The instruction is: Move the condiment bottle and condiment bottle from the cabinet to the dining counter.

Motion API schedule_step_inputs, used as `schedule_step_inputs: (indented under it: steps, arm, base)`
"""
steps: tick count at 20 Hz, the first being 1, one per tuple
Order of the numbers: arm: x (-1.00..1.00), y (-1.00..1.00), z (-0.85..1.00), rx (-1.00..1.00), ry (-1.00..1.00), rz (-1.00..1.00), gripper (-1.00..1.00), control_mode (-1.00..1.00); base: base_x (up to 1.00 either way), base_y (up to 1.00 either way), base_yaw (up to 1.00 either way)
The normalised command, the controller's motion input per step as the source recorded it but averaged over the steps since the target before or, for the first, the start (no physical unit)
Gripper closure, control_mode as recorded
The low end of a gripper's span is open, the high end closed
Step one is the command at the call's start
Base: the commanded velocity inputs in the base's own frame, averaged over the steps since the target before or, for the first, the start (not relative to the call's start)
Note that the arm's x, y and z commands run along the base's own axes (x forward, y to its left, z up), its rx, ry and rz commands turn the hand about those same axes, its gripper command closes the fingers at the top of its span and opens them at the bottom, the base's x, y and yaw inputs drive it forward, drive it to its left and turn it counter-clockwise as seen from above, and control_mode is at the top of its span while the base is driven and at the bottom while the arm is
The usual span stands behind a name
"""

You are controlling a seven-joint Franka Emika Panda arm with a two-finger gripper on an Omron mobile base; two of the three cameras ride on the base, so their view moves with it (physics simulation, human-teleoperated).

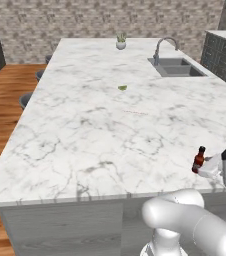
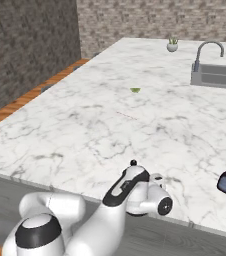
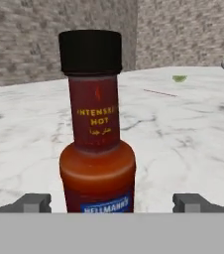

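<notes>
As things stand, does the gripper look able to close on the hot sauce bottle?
Probably yes. In the hand view the hot sauce bottle stands upright on the marble counter, directly between the open gripper's fingertips, with nothing in between.

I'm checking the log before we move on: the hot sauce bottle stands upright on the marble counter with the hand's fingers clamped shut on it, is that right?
Not quite. The hot sauce bottle does stand upright on the marble counter, but the hand is open: in the hand view its fingers stand clear of the glass on either side.
</notes>
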Motion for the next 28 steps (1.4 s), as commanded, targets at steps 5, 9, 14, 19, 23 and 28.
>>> schedule_step_inputs:
  steps: [5,9,14,19,23,28]
  arm:
    - [-0.17,0.0,0.34,0.0,-0.07,0.07,-1.0,-1.0]
    - [-0.35,0.0,0.62,0.0,-0.07,0.06,-1.0,-1.0]
    - [-0.54,0.0,0.89,-0.02,0.0,0.01,-1.0,-1.0]
    - [-0.42,0.12,1.0,-0.09,0.08,0.0,-1.0,-1.0]
    - [-0.39,0.41,1.0,-0.19,0.23,-0.05,-1.0,-1.0]
    - [-0.23,0.87,0.82,-0.3,0.38,-0.11,-1.0,-1.0]
  base:
    - [0.0,0.0,0.0]
    - [0.0,0.0,0.0]
    - [0.0,0.0,0.0]
    - [0.0,0.0,0.0]
    - [0.0,0.0,0.0]
    - [0.0,0.0,0.0]
